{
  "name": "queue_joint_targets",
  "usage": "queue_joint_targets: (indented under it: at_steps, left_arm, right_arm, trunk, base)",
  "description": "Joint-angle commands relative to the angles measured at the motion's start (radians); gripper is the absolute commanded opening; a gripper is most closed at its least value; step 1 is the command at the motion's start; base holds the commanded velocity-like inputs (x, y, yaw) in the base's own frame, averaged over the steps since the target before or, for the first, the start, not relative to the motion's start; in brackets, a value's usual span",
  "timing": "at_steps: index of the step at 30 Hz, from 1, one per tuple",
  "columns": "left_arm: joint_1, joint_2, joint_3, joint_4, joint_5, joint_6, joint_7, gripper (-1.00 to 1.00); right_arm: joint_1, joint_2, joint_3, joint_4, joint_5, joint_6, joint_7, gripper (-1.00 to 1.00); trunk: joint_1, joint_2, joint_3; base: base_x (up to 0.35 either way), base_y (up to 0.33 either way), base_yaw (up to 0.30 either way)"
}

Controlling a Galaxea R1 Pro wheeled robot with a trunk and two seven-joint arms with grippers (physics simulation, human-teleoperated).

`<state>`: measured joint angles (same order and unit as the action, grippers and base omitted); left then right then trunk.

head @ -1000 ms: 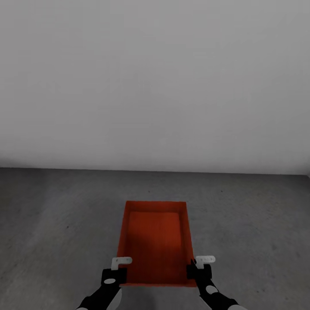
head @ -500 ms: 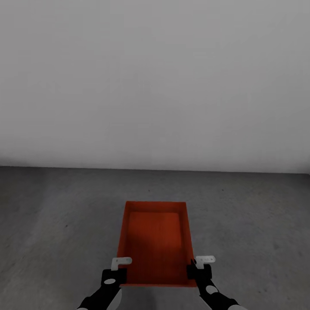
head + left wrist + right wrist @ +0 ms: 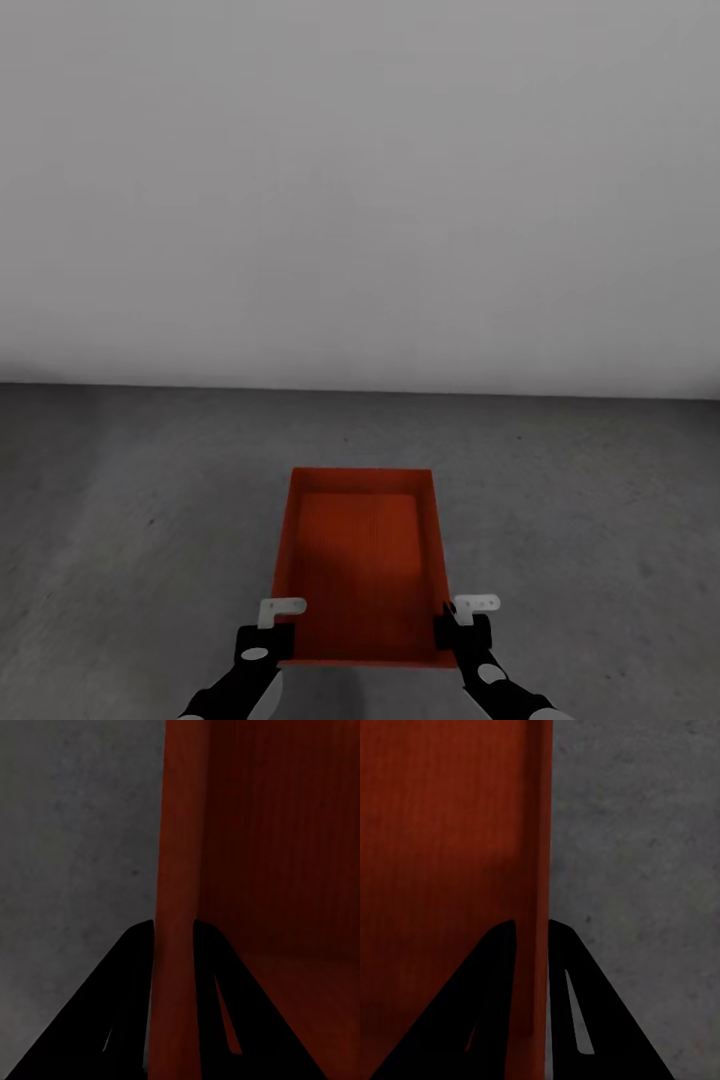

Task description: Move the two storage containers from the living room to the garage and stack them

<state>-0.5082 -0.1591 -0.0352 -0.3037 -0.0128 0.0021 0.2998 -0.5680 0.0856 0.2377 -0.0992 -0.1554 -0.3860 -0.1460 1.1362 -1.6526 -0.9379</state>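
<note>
Left tool point(image 3: 281, 625) clamped on storage container point(image 3: 362, 560) wall at 9 o'clock, right tool point(image 3: 462, 622) likewise at 3. Long axis toward 12, twd white wall point(image 3: 360, 190). Held over garage floor point(image 3: 130, 520), btwn both arms, equally near.

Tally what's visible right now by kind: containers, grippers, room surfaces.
Storage containers: 1, an orange-red storage container, each side wall pinched by a gripper.
Grippers: 2, left gripper and right gripper.
Room surfaces: 2, grey concrete floor and white wall.
Total: 5
</note>
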Motion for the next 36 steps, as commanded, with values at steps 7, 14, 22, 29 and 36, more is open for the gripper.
queue_joint_targets:
  at_steps: [7, 14, 22, 29, 36]
  left_arm:
    - [0.0, 0.006, 0.001, 0.003, -0.001, 0.001, 0.013, -1.0]
    - [0.0, 0.006, 0.001, 0.003, -0.001, 0.001, 0.013, -1.0]
    - [0.0, 0.006, 0.001, 0.003, -0.001, 0.001, 0.013, -1.0]
    - [0.0, 0.006, 0.001, 0.003, -0.001, 0.001, 0.013, -1.0]
    - [0.0, 0.006, 0.001, 0.003, -0.001, 0.001, 0.013, -1.0]
  right_arm:
    - [-0.001, 0.002, -0.014, -0.007, 0.013, -0.082, -0.001, -1.0]
    - [-0.001, 0.002, -0.014, -0.007, 0.013, -0.083, -0.001, -1.0]
    - [-0.001, 0.001, -0.014, -0.007, 0.016, -0.083, -0.001, -1.0]
    - [-0.001, 0.001, -0.014, -0.007, 0.009, -0.083, -0.001, -1.0]
    - [-0.001, 0.0, -0.016, -0.007, 0.007, -0.083, -0.002, -1.0]
  trunk:
    - [0.027, -0.05, -0.023]
    - [0.054, -0.099, -0.045]
    - [0.084, -0.155, -0.07]
    - [0.111, -0.204, -0.092]
    - [0.138, -0.253, -0.114]
  base:
    - [0.0, 0.0, 0.0]
    - [0.0, 0.0, 0.0]
    - [0.0, 0.0, 0.0]
    - [0.0, 0.0, 0.0]
    - [0.0, 0.0, 0.076]
